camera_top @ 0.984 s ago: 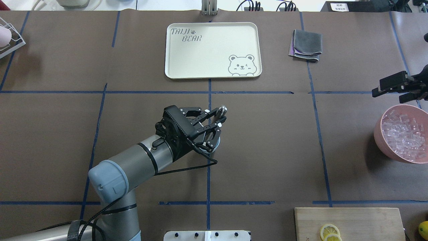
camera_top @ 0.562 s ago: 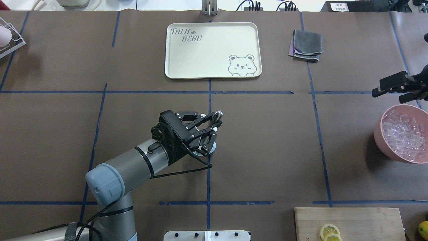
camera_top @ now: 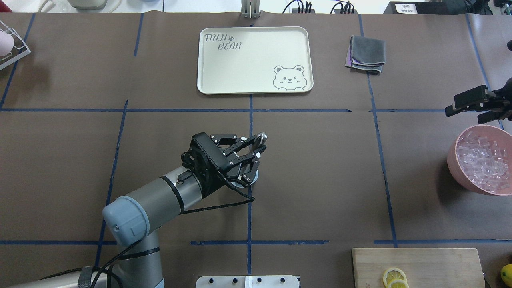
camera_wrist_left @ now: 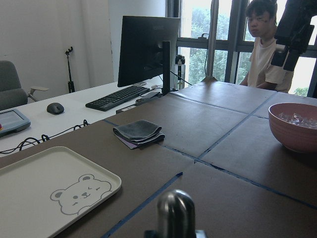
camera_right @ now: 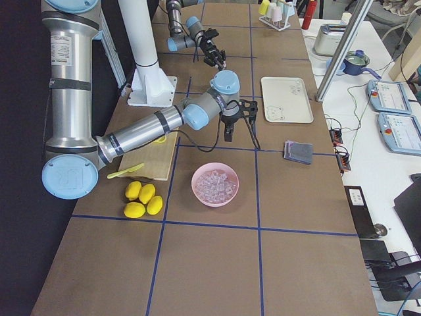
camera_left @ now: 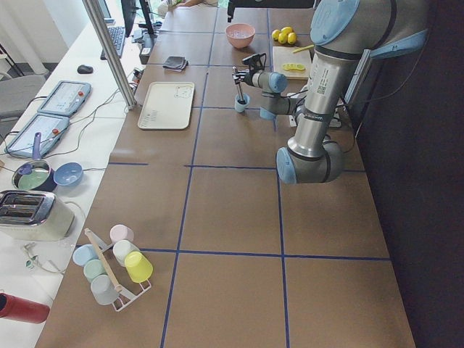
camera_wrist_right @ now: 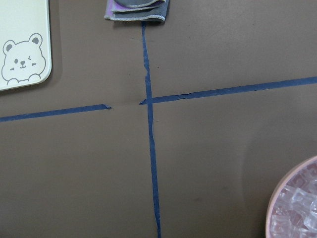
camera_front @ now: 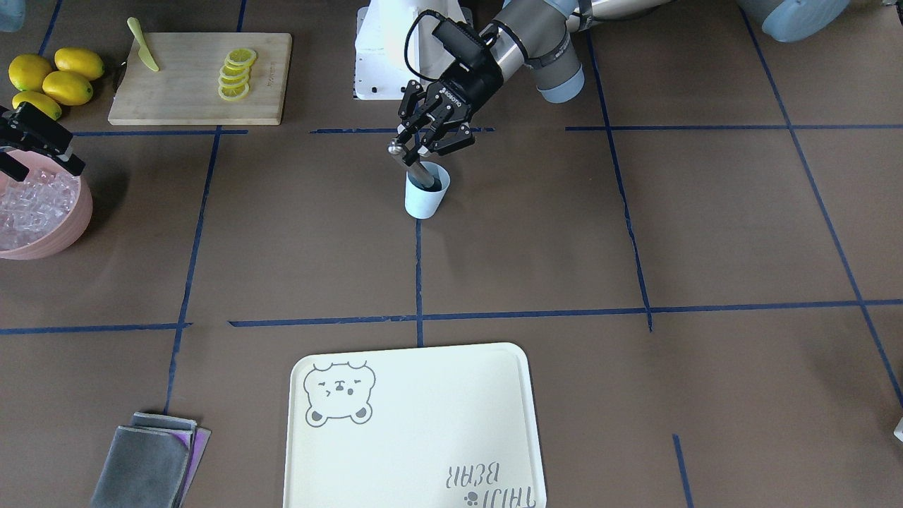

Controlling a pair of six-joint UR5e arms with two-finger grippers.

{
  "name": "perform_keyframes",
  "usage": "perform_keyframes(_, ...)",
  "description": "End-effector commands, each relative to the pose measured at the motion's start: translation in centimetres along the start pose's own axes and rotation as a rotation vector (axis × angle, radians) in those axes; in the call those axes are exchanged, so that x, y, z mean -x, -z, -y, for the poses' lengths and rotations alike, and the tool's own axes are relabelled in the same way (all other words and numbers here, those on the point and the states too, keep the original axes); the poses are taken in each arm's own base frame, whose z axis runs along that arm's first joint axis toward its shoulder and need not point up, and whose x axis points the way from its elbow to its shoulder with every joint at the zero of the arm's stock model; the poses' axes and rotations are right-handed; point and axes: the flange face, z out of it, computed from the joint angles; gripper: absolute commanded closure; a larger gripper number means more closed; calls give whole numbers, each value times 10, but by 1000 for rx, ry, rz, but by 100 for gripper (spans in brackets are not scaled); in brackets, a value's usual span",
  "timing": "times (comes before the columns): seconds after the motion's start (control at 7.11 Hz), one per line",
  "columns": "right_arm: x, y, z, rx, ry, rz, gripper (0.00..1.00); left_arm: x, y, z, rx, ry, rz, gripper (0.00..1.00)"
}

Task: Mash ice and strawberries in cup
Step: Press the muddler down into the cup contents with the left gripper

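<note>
- Location: the small light blue tapered plastic cup [camera_front: 424, 201] stands upright on the brown paper-covered table [camera_front: 564, 233]. It sits on a blue tape line, well apart from the cream bear-print tray [camera_front: 416, 423].
- Overhead view: the wrist covers nearly all of the cup.
- Cup interior is dark and blocked by the tool. Whether ice or a strawberry lies inside cannot be made out.
- The left gripper [camera_front: 416, 149] has its fingers pinched on a slim metal rod with a rounded shiny knob [camera_front: 417, 171]. The rod is tilted, with its lower end inside the cup.
- Left wrist view: only the knob shows, blurred, at the bottom edge.
- The right gripper [camera_top: 463, 115] has its fingers spread and holds nothing. It is partly cut off at the frame edge, near the round pink bowl [camera_top: 453, 160].
- The bowl is heaped with small clear glassy ice cubes [camera_top: 482, 158], and the frame clips its side.
</note>
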Motion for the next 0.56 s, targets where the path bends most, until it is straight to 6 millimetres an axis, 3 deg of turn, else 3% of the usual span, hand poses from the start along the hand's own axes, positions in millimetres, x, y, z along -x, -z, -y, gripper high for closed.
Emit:
perform_keyframes(0.0,0,0,0,1,-1,-1,1,-5,0,23,-40,13,-10,98)
perform_keyframes(0.14,0,0,0,1,-1,-1,1,-10,7,48,-78,29,-21,100)
perform_keyframes(0.42,0,0,-1,0,0,0,1,11,11,72,-103,21,10,100)
